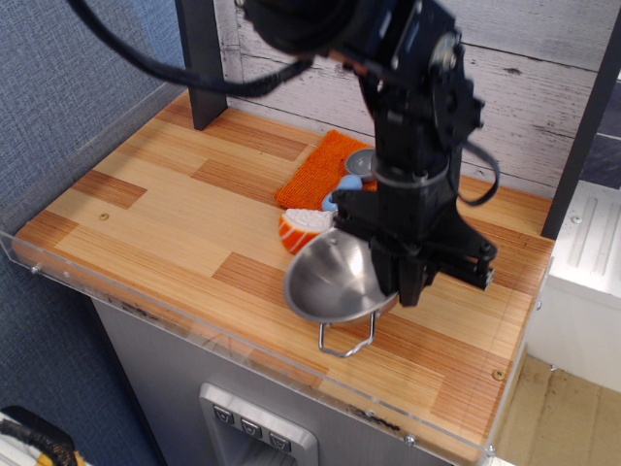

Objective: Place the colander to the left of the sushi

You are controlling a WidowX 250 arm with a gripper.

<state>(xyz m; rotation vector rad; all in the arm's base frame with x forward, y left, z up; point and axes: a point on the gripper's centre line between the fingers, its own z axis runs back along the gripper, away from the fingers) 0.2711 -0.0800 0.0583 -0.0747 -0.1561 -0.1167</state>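
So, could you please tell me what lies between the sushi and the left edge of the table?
In the only view, nothing: just bare wooden tabletop runs from the sushi leftward to that edge. The colander, held by the tool, is on the sushi's other side.

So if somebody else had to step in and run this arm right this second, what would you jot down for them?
Gripper: shut on the right-hand rim of the colander, which looks tilted and partly raised off the wooden table.
Sushi: on the table just behind the colander's left edge, in front of the orange cloth.
Done: colander gripped.
Left: carry it across to the bare wood left of the sushi, set it down, open the gripper. I would lift clear first, so the bowl does not knock the sushi.
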